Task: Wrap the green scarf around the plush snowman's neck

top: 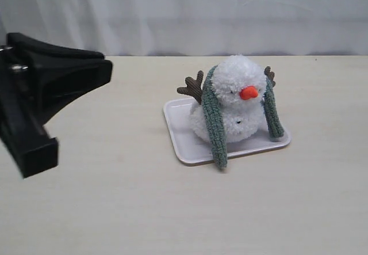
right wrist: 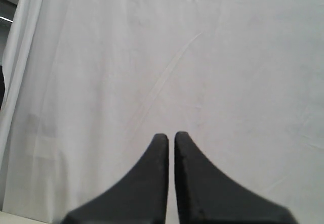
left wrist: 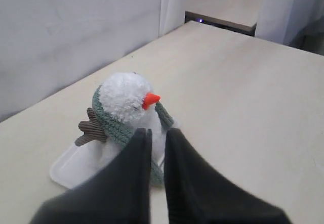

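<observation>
The plush snowman sits upright on a pale tray, orange nose facing front right. The green scarf passes behind its head at the neck. Both ends hang down the front uncrossed: one reaches over the tray's front edge, and the other end rests on the tray. My left gripper hovers well to the left of the toy, shut and holding nothing. In the left wrist view the snowman and scarf lie just beyond my gripper. My right gripper is shut and empty, facing a white curtain.
Bare beige tabletop surrounds the tray on all sides. A white curtain hangs behind the table's far edge. In the left wrist view the tray lies under the toy, and the table's far corner shows.
</observation>
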Controlling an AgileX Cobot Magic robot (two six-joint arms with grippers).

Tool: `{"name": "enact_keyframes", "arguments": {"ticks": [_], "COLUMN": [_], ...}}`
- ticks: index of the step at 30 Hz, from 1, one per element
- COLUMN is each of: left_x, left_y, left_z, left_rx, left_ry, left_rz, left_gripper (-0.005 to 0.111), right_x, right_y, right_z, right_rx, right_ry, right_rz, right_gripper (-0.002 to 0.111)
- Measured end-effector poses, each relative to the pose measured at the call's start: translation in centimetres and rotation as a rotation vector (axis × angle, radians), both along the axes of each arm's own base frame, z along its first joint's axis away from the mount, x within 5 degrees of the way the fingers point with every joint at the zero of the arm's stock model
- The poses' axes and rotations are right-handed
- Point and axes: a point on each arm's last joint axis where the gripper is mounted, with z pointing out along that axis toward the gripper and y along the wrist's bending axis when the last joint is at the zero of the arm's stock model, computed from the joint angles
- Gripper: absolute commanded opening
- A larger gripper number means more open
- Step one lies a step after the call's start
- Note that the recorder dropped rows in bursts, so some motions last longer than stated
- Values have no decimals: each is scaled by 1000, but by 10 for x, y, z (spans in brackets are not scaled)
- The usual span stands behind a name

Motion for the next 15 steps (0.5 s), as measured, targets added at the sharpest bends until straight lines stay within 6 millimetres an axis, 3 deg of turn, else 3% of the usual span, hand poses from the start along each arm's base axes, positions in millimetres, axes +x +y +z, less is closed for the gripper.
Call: {"name": "enact_keyframes", "arguments": {"ticks": [8,15], "left_x": [-37,-58], "left_y": [32,44], "left_z": [2,7], "left_rx": [-79,-98], "left_ry": [-91,-116], "left_rz": [-10,-75], "left_gripper": [10,10], "right_x": [-2,-2], "right_y": [0,0], "right_z": [0,-1], "right_rx": [3,-1], "right_ry": [-8,3], "right_rz": [3,7], "right_gripper": [4,4]}}
